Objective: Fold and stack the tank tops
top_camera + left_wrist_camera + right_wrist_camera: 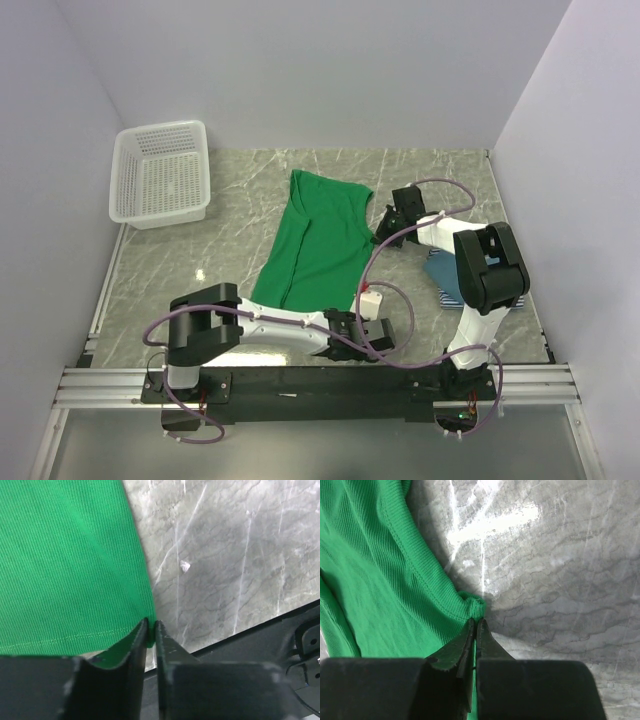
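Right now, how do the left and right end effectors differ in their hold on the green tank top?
The left end effector pinches the stitched hem corner of the green tank top, at its near end. The right end effector pinches a narrow banded tip, at its underarm. Shared: both are shut on its right edge.

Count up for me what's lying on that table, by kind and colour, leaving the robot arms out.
green tank top: 1
teal-blue tank top, partly hidden: 1
striped tank top, only an edge showing: 1
white basket: 1
Total: 4
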Available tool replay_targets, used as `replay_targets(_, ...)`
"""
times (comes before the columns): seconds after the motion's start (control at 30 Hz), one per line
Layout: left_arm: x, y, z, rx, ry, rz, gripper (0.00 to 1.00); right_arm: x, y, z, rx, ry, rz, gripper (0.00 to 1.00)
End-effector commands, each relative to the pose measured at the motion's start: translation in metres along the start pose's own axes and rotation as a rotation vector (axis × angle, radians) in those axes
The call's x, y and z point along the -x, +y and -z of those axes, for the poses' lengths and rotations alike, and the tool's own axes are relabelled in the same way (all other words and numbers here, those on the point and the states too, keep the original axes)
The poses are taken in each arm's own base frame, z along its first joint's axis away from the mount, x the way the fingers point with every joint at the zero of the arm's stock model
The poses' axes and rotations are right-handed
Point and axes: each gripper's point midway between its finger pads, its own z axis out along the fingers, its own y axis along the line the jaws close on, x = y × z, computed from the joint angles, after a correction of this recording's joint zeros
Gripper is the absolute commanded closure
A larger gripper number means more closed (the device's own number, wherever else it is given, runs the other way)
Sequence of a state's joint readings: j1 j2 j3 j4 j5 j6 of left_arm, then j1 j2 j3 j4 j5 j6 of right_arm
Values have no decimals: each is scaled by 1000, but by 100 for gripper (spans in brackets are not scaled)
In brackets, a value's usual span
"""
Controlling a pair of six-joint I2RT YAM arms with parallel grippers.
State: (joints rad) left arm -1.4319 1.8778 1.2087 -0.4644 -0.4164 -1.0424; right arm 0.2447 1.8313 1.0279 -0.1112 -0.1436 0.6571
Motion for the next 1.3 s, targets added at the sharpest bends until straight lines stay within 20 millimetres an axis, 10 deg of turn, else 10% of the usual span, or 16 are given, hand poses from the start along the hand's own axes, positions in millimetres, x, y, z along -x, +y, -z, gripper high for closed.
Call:
replay_targets(0.0, 6, -10, 6, -5, -32, 25, 85, 8, -5, 1, -7, -28, 0, 100)
replay_targets(0.1, 4, -13, 13, -31, -35, 33, 100, 10, -8, 5, -15, -42, -2, 100)
replay_targets(0.6, 6, -7, 74, -261, -94, 237, 99, 18, -9, 47, -1, -148, 2, 100)
replay_targets(1.27, 2, 104, 82, -72, -181, 564, 99, 21, 102, 22, 44, -131, 130, 100)
